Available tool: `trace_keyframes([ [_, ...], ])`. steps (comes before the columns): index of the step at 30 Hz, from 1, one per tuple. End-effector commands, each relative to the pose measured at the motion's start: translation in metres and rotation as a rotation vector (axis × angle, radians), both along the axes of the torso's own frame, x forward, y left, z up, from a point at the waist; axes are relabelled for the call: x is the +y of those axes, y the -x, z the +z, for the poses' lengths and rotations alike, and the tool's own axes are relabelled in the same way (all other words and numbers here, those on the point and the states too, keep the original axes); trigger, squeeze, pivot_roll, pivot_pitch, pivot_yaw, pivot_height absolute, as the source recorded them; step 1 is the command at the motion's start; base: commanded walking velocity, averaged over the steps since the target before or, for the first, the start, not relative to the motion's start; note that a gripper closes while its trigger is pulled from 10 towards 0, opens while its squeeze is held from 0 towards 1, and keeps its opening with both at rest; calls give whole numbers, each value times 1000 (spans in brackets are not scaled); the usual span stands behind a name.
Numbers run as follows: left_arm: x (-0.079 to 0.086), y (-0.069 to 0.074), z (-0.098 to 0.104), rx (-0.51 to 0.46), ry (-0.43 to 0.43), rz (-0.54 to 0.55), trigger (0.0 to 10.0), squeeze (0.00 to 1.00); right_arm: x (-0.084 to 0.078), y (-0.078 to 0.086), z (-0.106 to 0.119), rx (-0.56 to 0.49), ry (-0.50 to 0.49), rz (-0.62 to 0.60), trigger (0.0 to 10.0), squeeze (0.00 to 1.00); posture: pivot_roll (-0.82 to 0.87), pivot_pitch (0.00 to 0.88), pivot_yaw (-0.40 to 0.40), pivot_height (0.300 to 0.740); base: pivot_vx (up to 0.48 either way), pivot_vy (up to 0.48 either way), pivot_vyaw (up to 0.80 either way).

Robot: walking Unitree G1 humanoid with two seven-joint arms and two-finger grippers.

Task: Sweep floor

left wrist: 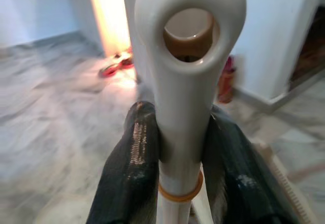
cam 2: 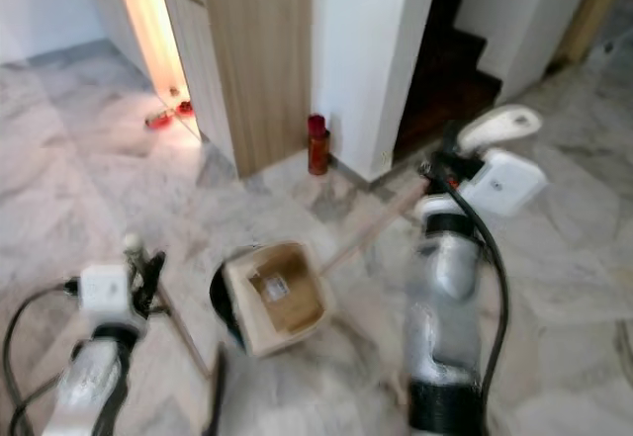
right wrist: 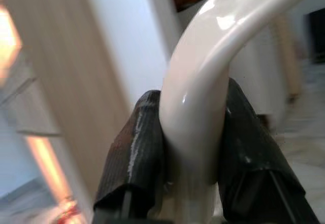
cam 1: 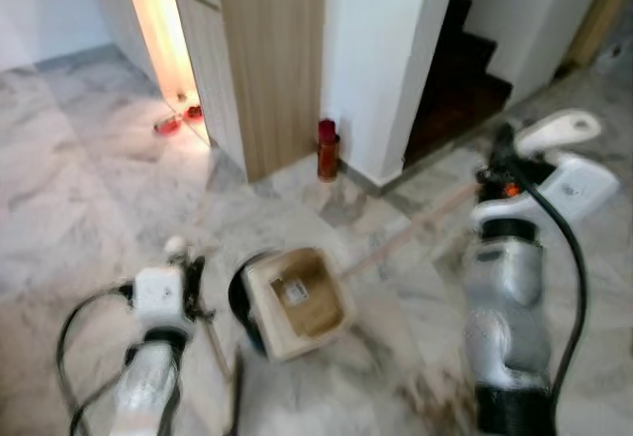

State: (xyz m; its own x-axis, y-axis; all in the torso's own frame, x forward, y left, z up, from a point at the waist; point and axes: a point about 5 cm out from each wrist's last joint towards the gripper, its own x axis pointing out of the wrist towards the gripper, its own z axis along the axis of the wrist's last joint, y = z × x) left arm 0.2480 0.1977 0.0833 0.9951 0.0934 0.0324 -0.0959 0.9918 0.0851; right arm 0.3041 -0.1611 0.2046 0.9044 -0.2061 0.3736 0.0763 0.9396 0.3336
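A beige dustpan [cam 1: 297, 303] lies on the marble floor in front of me, with a piece of brown cardboard [cam 1: 297, 296] in it. My left gripper [left wrist: 183, 173] is shut on the broom's white handle [left wrist: 188, 56], which ends in a loop; from the head it sits low on the left [cam 1: 183, 263]. My right gripper [right wrist: 193, 153] is shut on the dustpan's curved white handle [right wrist: 203, 82], raised on the right [cam 1: 499, 164]. The dustpan's pale stick [cam 1: 415, 228] slants down from there toward the pan. Both eye views are blurred.
A wooden panel [cam 1: 272, 60] and a white wall column [cam 1: 381, 60] stand straight ahead, with a red bottle [cam 1: 327, 149] at their foot. Red slippers [cam 1: 178, 120] lie by a lit opening on the left. Dark stairs [cam 1: 455, 80] rise behind the column.
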Motion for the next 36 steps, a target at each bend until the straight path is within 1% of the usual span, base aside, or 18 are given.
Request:
trace_keyframes([
  [1, -6, -6, 13, -56, -16, -23, 10000, 0, -7, 3, 15, -76, -41, -11, 10000, 0, 54, 0, 1, 740, 405, 0, 0],
  [25, -7, -7, 12, -58, -9, -17, 10000, 0, -5, 3, 17, -78, -41, 6, 10000, 0, 57, 0, -2, 740, 386, 0, 0],
  [30, -8, -7, 12, -67, -5, -17, 10000, 0, -1, 4, 19, -83, -47, 36, 10000, 0, 60, 0, -5, 740, 0, 0, 0],
  [35, -8, -8, 13, -68, -5, -17, 10000, 0, 1, 5, 18, -80, -33, 44, 10000, 0, 57, 0, -5, 740, 0, 0, 0],
  [36, -9, -8, 13, -68, -5, -19, 10000, 0, 3, 6, 20, -88, -18, 50, 10000, 0, 52, 0, -3, 740, 0, 0, 0],
])
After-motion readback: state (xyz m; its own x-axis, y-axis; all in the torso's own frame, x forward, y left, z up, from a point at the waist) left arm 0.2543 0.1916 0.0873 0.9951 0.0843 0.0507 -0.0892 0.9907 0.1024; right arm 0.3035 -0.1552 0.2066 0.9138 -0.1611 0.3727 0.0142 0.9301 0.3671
